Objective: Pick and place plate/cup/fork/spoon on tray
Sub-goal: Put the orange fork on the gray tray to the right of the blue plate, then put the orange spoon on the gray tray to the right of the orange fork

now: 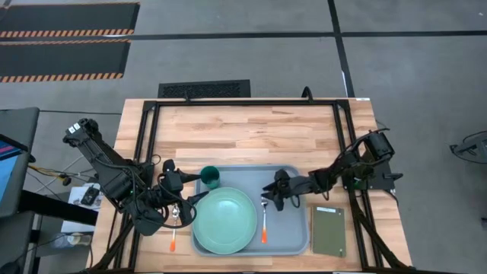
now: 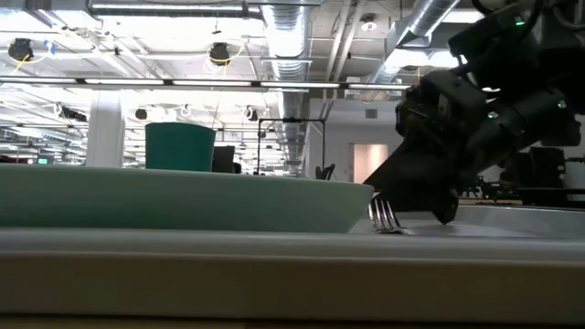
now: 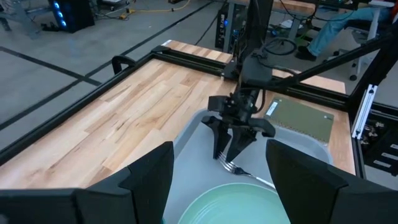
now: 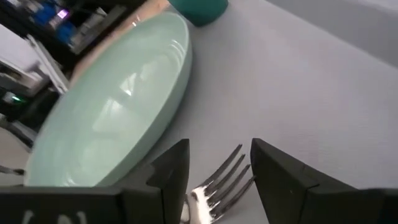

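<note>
The pale tray (image 1: pixel 293 242) lies at the table's near middle. On it are the mint-green plate (image 1: pixel 224 221), the dark green cup (image 1: pixel 211 177) behind the plate, and the fork (image 1: pixel 264 221), lying flat to the right of the plate with its tines toward the far edge. The spoon (image 1: pixel 174 228) lies on the table left of the tray, partly under my left arm. My right gripper (image 4: pixel 214 171) is open, pointing mostly left, with a finger on either side of the fork's tines (image 4: pixel 224 177). My left gripper (image 1: pixel 195 189) is open and empty over the tray's left edge.
An olive-green pad (image 1: pixel 329 230) lies on the table right of the tray. A black frame (image 1: pixel 243 100) runs around the tabletop. Bare wood (image 1: pixel 243 133) lies behind the tray.
</note>
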